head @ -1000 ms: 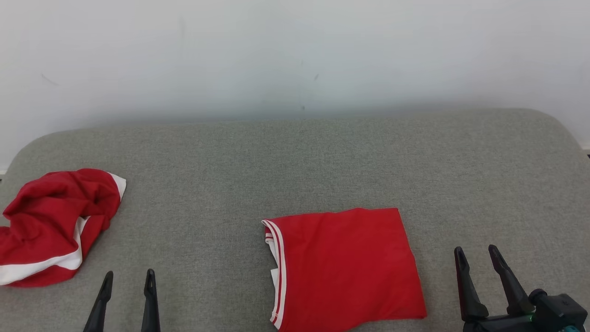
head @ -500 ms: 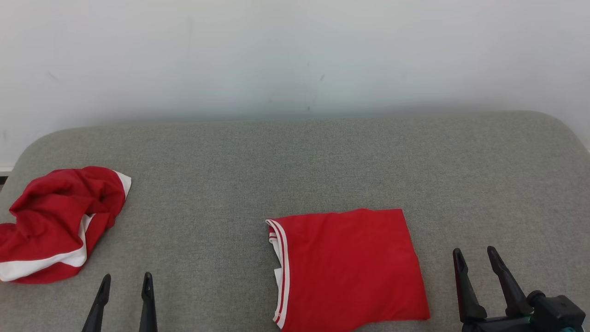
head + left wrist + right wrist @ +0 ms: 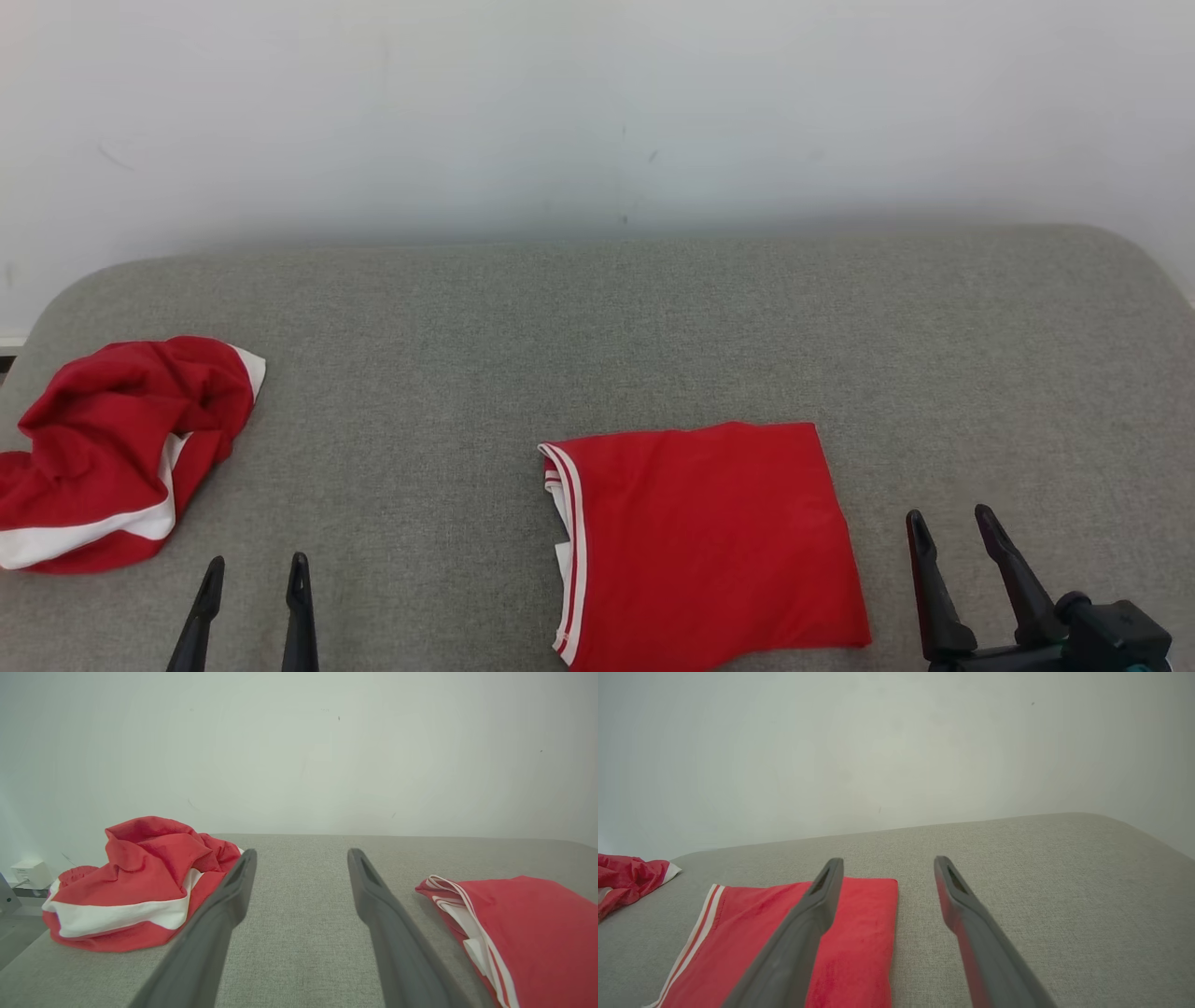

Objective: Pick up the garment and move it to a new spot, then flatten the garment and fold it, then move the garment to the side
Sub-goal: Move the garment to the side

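Observation:
A red garment point(image 3: 700, 541) with white striped trim lies folded into a flat square on the grey padded surface point(image 3: 597, 327), near the front centre. A crumpled red-and-white garment point(image 3: 121, 448) sits heaped at the far left. My left gripper point(image 3: 258, 562) is open and empty at the front edge, between the two garments. My right gripper point(image 3: 948, 515) is open and empty just right of the folded garment. The left wrist view has the left gripper point(image 3: 302, 854) over bare fabric, the heap point(image 3: 140, 882) to its left and the folded garment point(image 3: 528, 933) to its right. In the right wrist view the right gripper point(image 3: 888, 861) hovers at the folded garment's point(image 3: 859, 933) edge.
A plain white wall point(image 3: 597, 112) rises directly behind the grey surface. The surface has rounded corners at the far left and far right. A small white box point(image 3: 28, 872) sits on the wall beyond the left edge. Bare grey fabric stretches across the back and right.
The head camera shifted slightly early on. My right gripper has drawn back a little toward the front edge. Both garments and the left gripper have stayed put.

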{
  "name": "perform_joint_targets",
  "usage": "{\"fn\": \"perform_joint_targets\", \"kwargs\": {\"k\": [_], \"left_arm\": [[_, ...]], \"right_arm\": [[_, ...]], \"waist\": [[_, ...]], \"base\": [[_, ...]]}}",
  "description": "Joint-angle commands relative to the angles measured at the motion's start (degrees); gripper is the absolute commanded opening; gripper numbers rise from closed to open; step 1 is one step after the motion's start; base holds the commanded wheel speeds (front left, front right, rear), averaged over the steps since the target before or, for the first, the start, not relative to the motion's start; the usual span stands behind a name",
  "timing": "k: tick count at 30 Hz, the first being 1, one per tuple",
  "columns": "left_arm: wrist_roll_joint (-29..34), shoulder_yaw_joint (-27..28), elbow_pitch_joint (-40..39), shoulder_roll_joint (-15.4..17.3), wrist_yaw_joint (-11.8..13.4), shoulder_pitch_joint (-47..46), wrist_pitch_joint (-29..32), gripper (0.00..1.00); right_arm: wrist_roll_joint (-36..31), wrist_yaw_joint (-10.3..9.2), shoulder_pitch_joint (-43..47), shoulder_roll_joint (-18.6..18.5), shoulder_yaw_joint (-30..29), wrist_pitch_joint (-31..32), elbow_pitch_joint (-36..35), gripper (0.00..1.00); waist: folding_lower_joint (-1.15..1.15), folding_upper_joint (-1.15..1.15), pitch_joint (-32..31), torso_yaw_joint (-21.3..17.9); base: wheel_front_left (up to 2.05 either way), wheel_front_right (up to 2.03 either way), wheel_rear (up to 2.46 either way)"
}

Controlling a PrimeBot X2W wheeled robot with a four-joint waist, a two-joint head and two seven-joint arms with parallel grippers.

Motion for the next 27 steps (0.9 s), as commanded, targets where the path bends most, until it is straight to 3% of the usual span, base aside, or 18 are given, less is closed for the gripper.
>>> {"fn": "perform_joint_targets", "kwargs": {"k": [1, 8, 15, 27], "left_arm": [[-0.2, 0.1, 0.0, 0.1, -0.1, 0.3, -0.2, 1.0], [-0.2, -0.3, 0.3, -0.3, -0.1, -0.7, -0.2, 1.0], [-0.1, -1.6, 1.0, -0.8, 0.0, -2.4, -0.2, 1.0], [-0.6, -2.6, 2.1, -1.3, 0.0, -4.2, -0.2, 1.0]], "right_arm": [[-0.1, -0.14, 0.4, -0.4, 0.3, -0.2, 0.2, 1.0], [1.0, -0.14, -3.1, -2.1, 2.3, 1.1, 3.6, 1.0], [1.6, -0.14, -10.7, -2.7, 4.9, 6.2, 13.4, 1.0], [0.8, -0.14, -20.2, -1.1, 6.2, 8.5, 30.6, 1.0]], "waist": [[0.0, 0.0, 0.1, 0.0], [0.0, 0.0, 1.3, 0.7], [0.0, 0.0, 3.3, 2.7], [0.0, 0.0, 6.0, 5.3]], "base": [[0.0, 0.0, 0.0], [0.0, 0.0, 0.0], [0.0, 0.0, 0.0], [0.0, 0.0, 0.0]]}}
